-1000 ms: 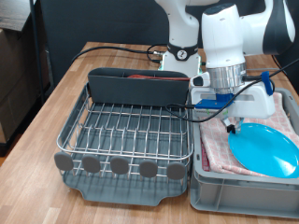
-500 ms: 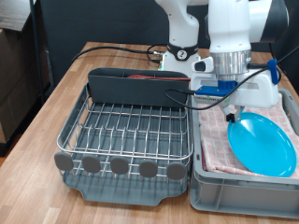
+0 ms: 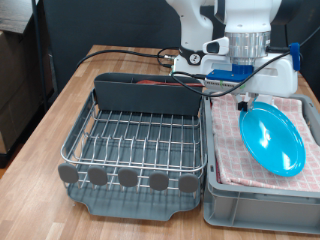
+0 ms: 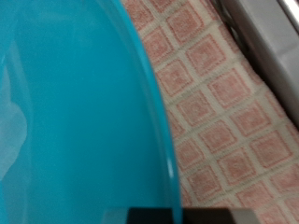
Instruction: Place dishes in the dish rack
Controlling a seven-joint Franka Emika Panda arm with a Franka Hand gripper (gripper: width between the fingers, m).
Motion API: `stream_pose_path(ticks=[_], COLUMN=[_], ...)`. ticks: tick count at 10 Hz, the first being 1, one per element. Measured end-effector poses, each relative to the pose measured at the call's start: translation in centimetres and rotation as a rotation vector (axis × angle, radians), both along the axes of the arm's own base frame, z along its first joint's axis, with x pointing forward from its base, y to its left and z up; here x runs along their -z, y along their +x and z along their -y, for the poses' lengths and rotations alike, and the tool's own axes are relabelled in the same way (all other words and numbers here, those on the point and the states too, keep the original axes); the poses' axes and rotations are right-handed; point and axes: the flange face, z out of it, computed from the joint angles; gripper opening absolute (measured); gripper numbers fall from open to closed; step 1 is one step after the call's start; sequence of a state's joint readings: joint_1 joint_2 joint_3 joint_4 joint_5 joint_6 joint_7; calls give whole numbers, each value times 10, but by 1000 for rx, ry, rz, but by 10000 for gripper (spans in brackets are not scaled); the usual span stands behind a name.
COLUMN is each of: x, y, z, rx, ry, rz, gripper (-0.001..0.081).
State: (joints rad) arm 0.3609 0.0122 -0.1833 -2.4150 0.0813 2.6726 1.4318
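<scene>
Wooden tabletop point(image 3: 70, 95) carries the large dark-grey dish rack with silver wire grid point(image 3: 135, 140); just beside the rack sits a grey plastic bin point(image 3: 262, 205) lined with pink checked cloth point(image 3: 232, 150). Above that cloth the tool point(image 3: 247, 103) pinches the rim of the round light-blue plate point(image 3: 272, 138), tilted. With only 1 edge held, the plate could slip or clip the rack's wall.

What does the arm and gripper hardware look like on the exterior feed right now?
The arm is glossy white with rounded segments and dark joint sections. Its wrist ends in a ribbed silver collar above a blue mount and white housing. Black cables trail across the table behind the dish rack.
</scene>
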Motion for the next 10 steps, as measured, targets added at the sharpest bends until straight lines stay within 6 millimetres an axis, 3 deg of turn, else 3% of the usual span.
stream_pose_path(ticks=[7,10], x=[-64,-73], y=[-9,-6], z=[1,-1], rx=[-106,-115], ry=[-203,-216], rz=[-136,-163], gripper=[19,19])
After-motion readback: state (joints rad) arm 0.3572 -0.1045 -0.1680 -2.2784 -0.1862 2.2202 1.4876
